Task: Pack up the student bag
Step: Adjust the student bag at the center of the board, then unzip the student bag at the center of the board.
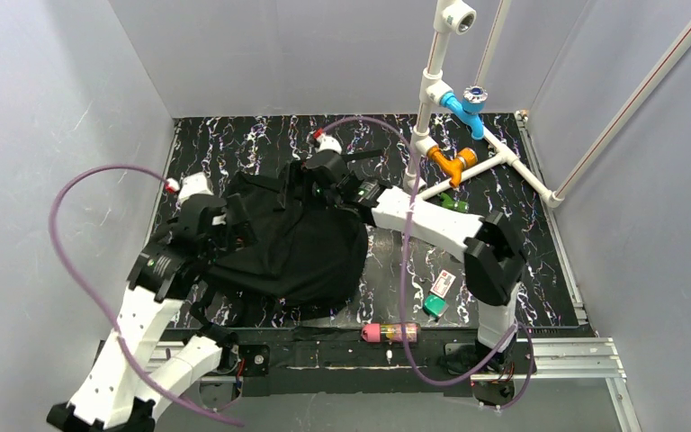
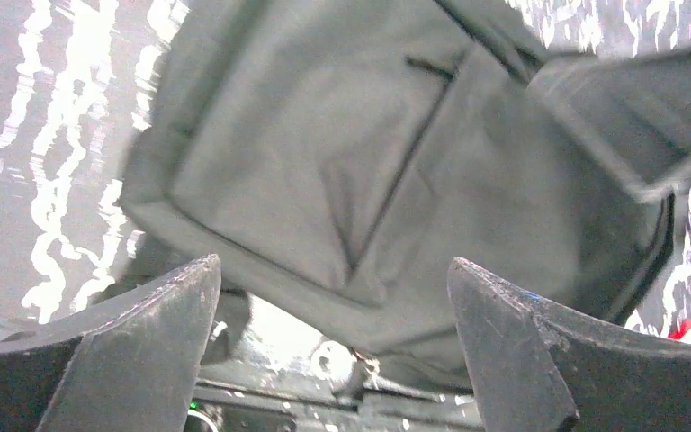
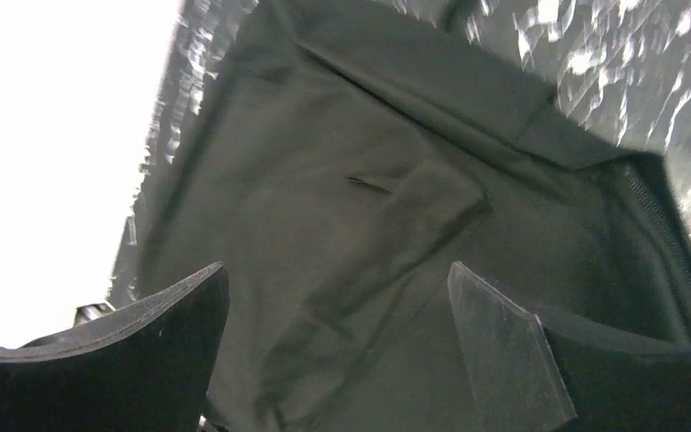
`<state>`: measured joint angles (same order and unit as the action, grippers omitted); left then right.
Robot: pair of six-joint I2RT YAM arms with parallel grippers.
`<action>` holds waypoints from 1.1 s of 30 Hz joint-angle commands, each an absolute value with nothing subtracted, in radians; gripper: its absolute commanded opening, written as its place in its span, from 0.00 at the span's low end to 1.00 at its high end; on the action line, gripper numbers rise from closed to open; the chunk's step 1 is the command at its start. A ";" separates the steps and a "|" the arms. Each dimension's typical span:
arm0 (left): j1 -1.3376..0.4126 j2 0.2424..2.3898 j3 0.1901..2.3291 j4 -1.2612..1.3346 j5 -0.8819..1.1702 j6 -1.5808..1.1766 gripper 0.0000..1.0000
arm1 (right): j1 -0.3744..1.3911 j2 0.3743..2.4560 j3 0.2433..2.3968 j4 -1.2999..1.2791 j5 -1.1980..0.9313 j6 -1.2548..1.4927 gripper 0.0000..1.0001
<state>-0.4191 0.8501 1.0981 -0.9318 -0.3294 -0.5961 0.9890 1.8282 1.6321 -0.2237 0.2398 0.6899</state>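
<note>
Top external shows the left gripper [image 1: 227, 229] and right gripper [image 1: 317, 169] both spread apart, empty, over the backpack [image 1: 297, 247]. Each should probably pinch the zipper rim firmly.

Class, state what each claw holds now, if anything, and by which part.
Nothing is held. The left claw and the right claw both stand open over the student bag, with nothing between their fingers.

The desk [image 1: 261, 144] carries one black student bag [image 1: 299, 241], one pink pencil case [image 1: 391, 333], one small green block [image 1: 435, 306], one white-and-red card [image 1: 444, 282] and one pipe rig [image 1: 433, 67].
</note>
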 commanded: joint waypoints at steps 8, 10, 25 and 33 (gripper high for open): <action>-0.416 0.803 1.058 -0.957 -0.620 -0.679 0.98 | 0.969 1.977 1.703 -0.362 0.232 0.850 0.98; -0.416 0.780 1.055 -0.920 -0.609 -0.662 0.96 | 0.995 2.034 1.751 -0.411 0.293 0.877 0.98; -0.416 0.922 1.188 -1.047 -0.622 -0.748 0.94 | 1.082 2.277 2.032 -0.645 0.670 0.787 0.85; -0.415 1.058 1.225 -1.004 -0.383 -0.692 0.91 | 1.041 1.975 1.514 -0.106 0.381 0.671 0.01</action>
<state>-0.4152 0.9905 1.1702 -1.0073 -0.5152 -0.7139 1.0855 2.1128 1.6875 -0.3229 0.5381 0.7643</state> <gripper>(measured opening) 0.926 0.188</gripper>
